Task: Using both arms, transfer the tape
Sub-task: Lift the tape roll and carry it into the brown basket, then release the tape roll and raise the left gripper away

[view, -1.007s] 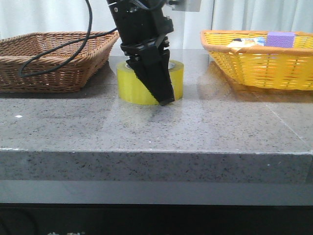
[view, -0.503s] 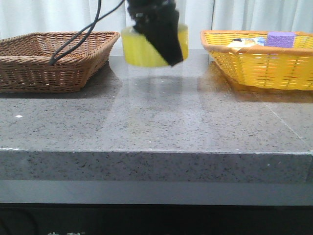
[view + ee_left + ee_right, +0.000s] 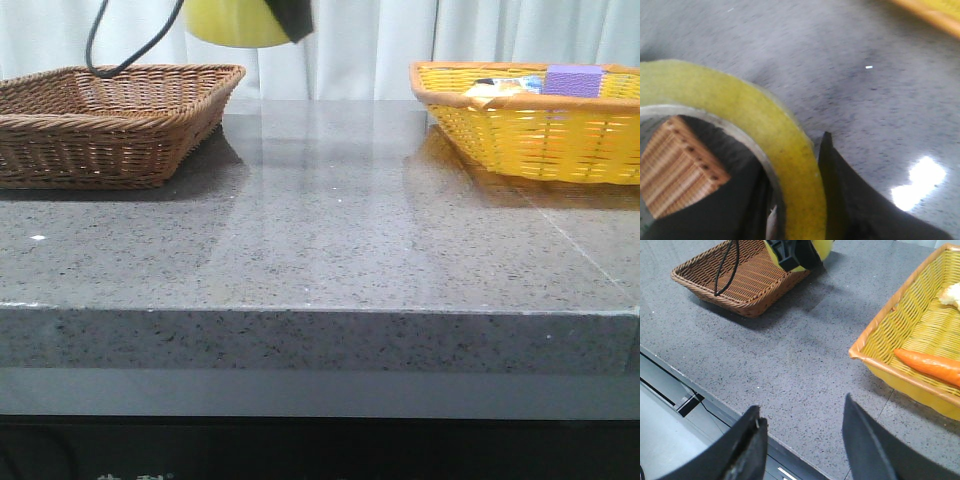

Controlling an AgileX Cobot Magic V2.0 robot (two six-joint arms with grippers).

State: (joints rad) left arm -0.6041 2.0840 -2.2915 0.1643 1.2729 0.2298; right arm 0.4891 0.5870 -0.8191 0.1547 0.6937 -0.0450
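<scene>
Tape [image 3: 235, 22] risen from table to top edge of front view, lifted clear above counter near brown basket [image 3: 110, 120]. Left gripper [image 3: 795, 200] pinching roll wall. Right gripper [image 3: 802, 445] spread, empty, well apart. Step: carry to brown basket; next, left claw must release roll.

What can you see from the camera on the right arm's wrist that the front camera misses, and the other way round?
Only the right wrist view shows the right gripper, open with nothing between its fingers, and an orange carrot lying in the yellow basket. Only the front view shows the purple block in that basket. Both show the yellow tape, lifted clear of the table in the left gripper, the brown basket and the yellow basket.
</scene>
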